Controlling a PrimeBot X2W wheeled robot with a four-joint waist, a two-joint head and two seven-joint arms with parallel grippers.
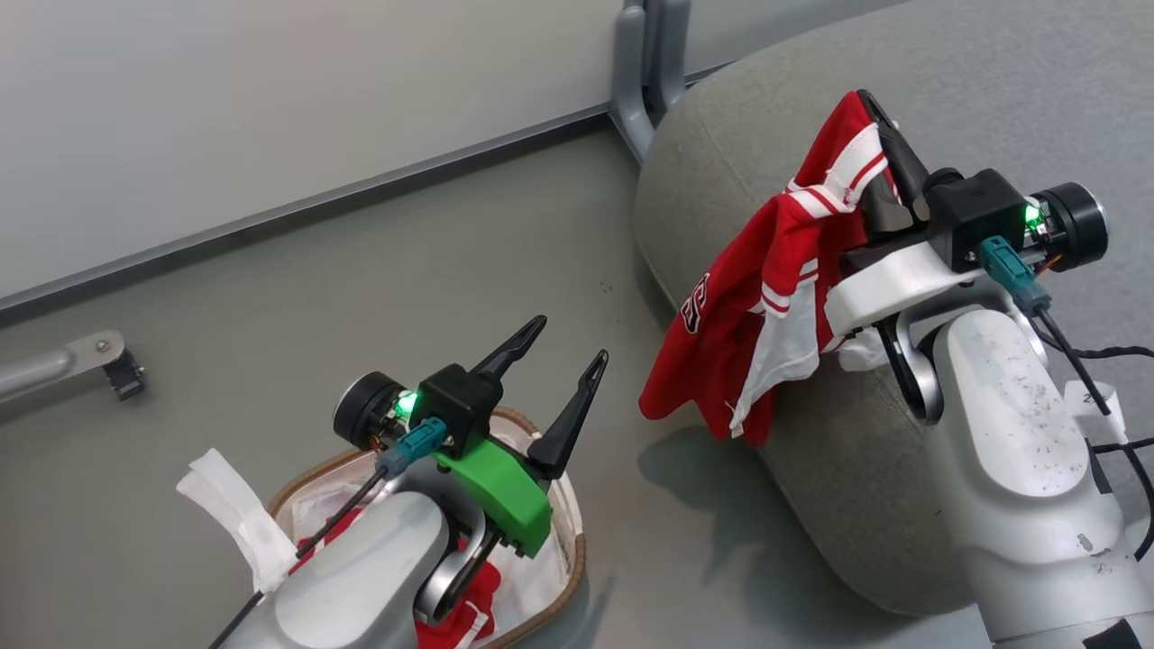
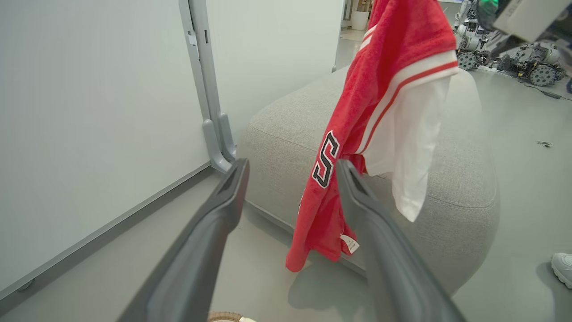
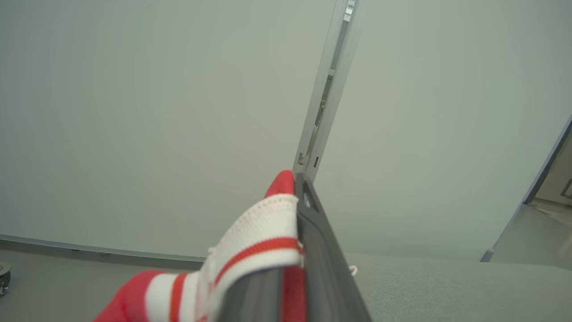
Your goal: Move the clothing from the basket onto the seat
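My right gripper (image 1: 870, 104) is shut on a red garment with white panels and striped trim (image 1: 748, 306). The garment hangs over the rounded front corner of the grey seat (image 1: 974, 81), its hem dangling above the floor. In the right wrist view the striped cuff (image 3: 259, 241) is pinched at that gripper's closed tip (image 3: 297, 181), above the seat (image 3: 447, 286). My left gripper (image 1: 570, 341) stands open and empty above the basket (image 1: 575, 541), where more red clothing (image 1: 478, 590) lies on the white liner. Between the left gripper's spread fingers (image 2: 292, 172) I see the hanging garment (image 2: 393, 53) and the seat (image 2: 286, 120).
A pale wall panel with a grey post (image 1: 645, 81) stands behind the seat. A metal foot (image 1: 95, 356) sits on the floor at the left. A white tag (image 1: 234, 514) sticks out from my left arm's cable. A person's shoe (image 2: 563, 268) and other robots (image 2: 532, 67) are at the right.
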